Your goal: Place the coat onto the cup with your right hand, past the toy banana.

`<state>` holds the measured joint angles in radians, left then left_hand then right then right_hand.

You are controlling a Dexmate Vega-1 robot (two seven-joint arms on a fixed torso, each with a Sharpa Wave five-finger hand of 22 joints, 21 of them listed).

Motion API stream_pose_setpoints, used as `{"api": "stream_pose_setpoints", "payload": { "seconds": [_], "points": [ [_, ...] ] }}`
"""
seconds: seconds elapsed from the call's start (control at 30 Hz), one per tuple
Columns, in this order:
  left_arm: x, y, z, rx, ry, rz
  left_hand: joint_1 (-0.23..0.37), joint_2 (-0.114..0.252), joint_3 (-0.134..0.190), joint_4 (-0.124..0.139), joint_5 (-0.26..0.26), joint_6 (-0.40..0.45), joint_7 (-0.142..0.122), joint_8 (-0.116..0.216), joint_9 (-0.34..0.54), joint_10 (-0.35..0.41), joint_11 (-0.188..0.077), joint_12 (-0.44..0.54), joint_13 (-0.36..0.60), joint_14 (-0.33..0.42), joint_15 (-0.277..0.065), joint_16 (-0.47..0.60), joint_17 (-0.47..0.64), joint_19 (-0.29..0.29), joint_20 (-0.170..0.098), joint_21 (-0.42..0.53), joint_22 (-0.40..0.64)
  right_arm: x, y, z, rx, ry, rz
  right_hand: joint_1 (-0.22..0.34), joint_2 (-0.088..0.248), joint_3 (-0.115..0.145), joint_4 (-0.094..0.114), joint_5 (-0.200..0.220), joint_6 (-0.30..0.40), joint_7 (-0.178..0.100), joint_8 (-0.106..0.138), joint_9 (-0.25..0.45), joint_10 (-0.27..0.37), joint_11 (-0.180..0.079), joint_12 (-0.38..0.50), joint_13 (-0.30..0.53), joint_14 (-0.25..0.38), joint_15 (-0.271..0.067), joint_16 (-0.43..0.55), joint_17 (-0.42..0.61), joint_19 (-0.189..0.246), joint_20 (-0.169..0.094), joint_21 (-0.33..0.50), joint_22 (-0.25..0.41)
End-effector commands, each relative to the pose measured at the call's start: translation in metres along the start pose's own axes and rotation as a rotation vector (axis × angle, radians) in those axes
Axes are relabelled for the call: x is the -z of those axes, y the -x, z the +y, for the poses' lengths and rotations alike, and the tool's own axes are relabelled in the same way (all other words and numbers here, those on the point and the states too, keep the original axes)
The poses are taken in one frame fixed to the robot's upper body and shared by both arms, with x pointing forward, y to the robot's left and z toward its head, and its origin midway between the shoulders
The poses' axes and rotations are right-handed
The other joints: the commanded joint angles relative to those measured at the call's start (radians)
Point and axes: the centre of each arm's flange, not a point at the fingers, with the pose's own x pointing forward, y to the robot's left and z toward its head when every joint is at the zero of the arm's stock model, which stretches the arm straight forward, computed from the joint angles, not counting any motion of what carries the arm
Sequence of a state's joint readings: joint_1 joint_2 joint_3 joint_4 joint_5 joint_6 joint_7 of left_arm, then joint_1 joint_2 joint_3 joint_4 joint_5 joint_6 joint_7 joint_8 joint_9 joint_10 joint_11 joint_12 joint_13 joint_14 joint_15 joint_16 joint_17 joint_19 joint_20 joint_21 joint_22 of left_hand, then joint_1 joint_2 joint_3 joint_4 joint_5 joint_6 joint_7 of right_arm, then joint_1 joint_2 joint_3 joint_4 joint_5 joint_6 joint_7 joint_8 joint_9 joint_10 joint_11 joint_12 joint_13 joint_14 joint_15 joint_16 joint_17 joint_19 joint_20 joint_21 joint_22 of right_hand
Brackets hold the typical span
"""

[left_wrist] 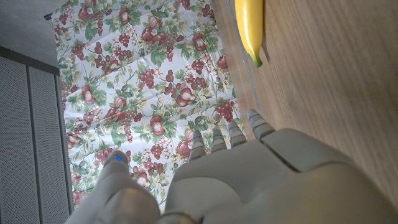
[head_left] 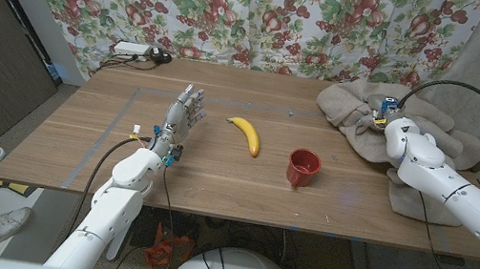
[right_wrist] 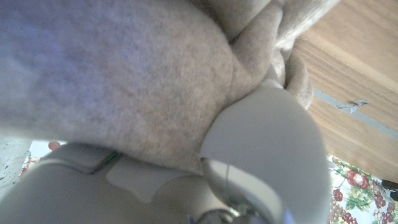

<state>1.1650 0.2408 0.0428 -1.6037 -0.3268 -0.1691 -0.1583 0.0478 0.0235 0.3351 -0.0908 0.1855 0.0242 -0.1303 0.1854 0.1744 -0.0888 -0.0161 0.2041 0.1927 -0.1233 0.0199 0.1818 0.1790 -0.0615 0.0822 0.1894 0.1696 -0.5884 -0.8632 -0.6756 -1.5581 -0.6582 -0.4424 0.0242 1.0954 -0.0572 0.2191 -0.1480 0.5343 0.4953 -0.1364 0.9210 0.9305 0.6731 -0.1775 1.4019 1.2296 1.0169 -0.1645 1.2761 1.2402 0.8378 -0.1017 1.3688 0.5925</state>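
Right robot hand [head_left: 380, 115] buried in beige coat [head_left: 434, 127], grip unclear; left robot hand [head_left: 181, 116] spread, unladen; no legible writing.

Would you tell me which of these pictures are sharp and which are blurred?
Head view: evenly lit and sharp. Left wrist view: the toy banana is crisp, the left hand slightly soft. Right wrist view: the coat is close and blurred.
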Motion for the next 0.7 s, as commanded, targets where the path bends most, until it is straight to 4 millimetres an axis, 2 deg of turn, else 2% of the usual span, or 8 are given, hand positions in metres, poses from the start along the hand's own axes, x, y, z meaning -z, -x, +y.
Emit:
{"api": "stream_pose_setpoints", "payload": {
  "seconds": [0.03,0.7],
  "points": [
    [0.003,-0.008,0.000,0.011,0.006,0.001,-0.001,-0.001,0.000,-0.001,0.007,0.005,0.001,0.002,0.004,-0.008,0.002,0.009,0.002,-0.005,-0.001,0.005,0.003,0.005,0.001,0.004,0.006,-0.002,0.006,-0.023,0.039,0.014,-0.002,0.151,0.156,0.013,0.002,0.010,0.025,-0.021,0.006,-0.004,-0.008,-0.007,0.002,-0.003,-0.006,-0.054,0.008,0.001,-0.008,-0.111,0.011,0.000],
    [0.000,-0.013,0.000,0.017,0.009,-0.016,-0.001,0.000,-0.001,-0.001,0.007,0.007,0.001,0.002,0.004,-0.008,0.002,0.009,0.002,-0.006,0.001,0.005,0.003,0.005,0.000,0.004,0.006,-0.010,0.015,-0.052,0.097,0.041,-0.007,0.141,0.153,0.022,0.004,0.027,0.029,-0.015,0.027,-0.015,-0.007,-0.008,0.041,0.001,-0.013,-0.053,0.046,0.000,-0.013,-0.110,0.060,-0.032]
  ]
}}
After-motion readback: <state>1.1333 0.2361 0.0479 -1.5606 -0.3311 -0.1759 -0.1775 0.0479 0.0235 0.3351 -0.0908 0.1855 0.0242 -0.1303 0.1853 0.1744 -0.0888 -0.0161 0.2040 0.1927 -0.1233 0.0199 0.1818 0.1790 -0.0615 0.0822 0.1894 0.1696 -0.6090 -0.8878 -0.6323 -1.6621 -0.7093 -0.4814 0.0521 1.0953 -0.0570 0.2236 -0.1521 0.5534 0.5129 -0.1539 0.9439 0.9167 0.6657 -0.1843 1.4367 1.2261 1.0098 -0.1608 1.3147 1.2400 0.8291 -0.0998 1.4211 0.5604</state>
